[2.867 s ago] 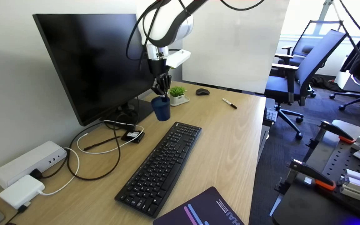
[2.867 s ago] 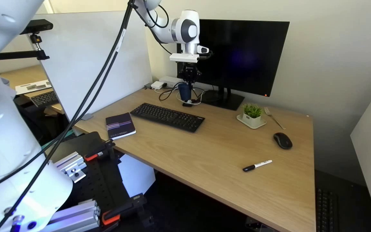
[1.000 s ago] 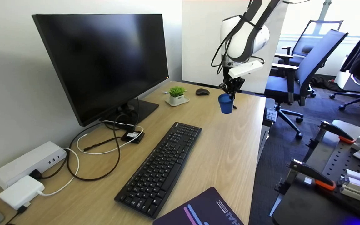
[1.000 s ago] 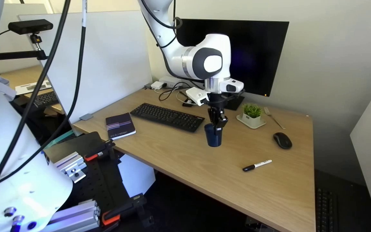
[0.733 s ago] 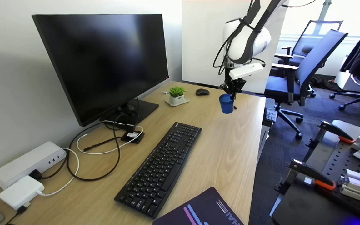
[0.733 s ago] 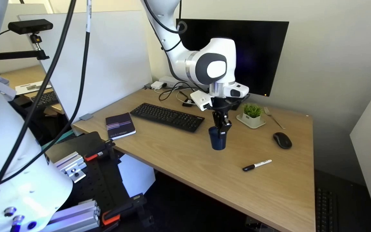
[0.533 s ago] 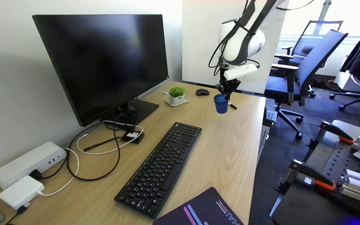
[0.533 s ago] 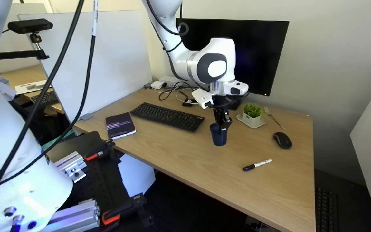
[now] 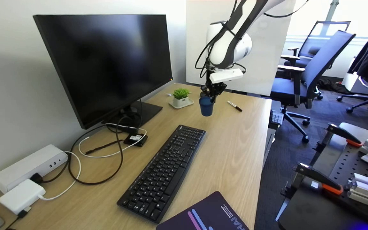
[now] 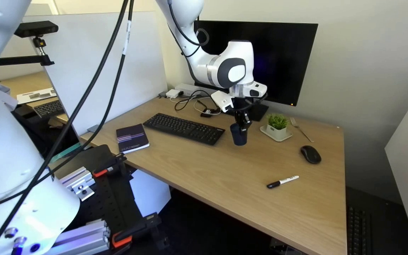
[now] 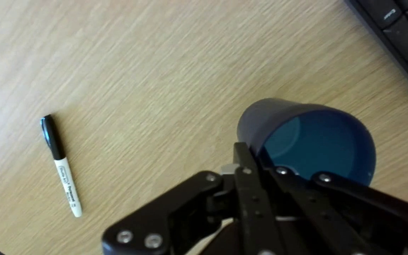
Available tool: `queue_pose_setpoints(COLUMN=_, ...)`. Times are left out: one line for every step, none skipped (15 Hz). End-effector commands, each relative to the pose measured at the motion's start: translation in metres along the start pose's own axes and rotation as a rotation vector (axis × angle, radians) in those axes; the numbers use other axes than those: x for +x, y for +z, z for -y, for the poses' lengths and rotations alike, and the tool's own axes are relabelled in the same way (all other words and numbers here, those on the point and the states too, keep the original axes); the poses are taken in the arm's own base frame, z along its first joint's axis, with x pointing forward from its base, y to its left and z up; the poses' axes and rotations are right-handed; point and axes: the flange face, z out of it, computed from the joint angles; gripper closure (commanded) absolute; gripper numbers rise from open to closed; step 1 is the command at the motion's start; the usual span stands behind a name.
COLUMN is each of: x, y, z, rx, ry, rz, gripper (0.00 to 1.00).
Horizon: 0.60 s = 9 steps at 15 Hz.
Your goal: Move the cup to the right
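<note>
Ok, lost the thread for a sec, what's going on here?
The robot arm has its pincer shut on the rim of the dark blue cup. In an exterior view the cup sits roughly upright between the keyboard and the potted plant, with the marker nearer the camera. It hasn't been released; whether its base touches the desk isn't clear.

- cup (image 9: pixel 206 108): plain dark blue
- gripper (image 11: pixel 255 155): black
- permanent marker (image 11: pixel 60 161): black and white
- notebook (image 9: pixel 210 213): dark purple, pink and blue stripes
- desk (image 10: pixel 207 173): light brown wood grain
- keyboard (image 9: pixel 164 172): black, white lettering
</note>
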Motion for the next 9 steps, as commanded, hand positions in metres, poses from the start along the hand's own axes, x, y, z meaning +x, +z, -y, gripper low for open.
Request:
queue_pose_setpoints(x=0.003, y=0.016, z=0.005, rx=0.036, ry=0.035, rz=0.012, gripper=0.99)
queue_pose_setpoints(x=0.002, y=0.022, z=0.005, rx=0.039, ry=0.045, rz=0.019, gripper=0.99)
queue_pose_setpoints(x=0.001, y=0.026, z=0.004, rx=0.04, ry=0.054, rz=0.027, gripper=0.99)
queue_pose_setpoints(x=0.0, y=0.03, z=0.003, rx=0.04, ry=0.063, rz=0.033, gripper=0.99)
queue_pose_setpoints(x=-0.001, y=0.033, z=0.001, rx=0.038, ry=0.071, rz=0.04, gripper=0.99)
queue_pose_setpoints(x=-0.002, y=0.035, z=0.0, rx=0.038, ry=0.078, rz=0.043, gripper=0.99)
queue_pose_setpoints(x=-0.002, y=0.037, z=-0.002, rx=0.039, ry=0.084, rz=0.046, gripper=0.99)
queue_pose_setpoints(x=-0.002, y=0.038, z=-0.003, rx=0.039, ry=0.089, rz=0.048, gripper=0.99)
queue_pose_setpoints(x=-0.001, y=0.039, z=-0.003, rx=0.041, ry=0.094, rz=0.049, gripper=0.99)
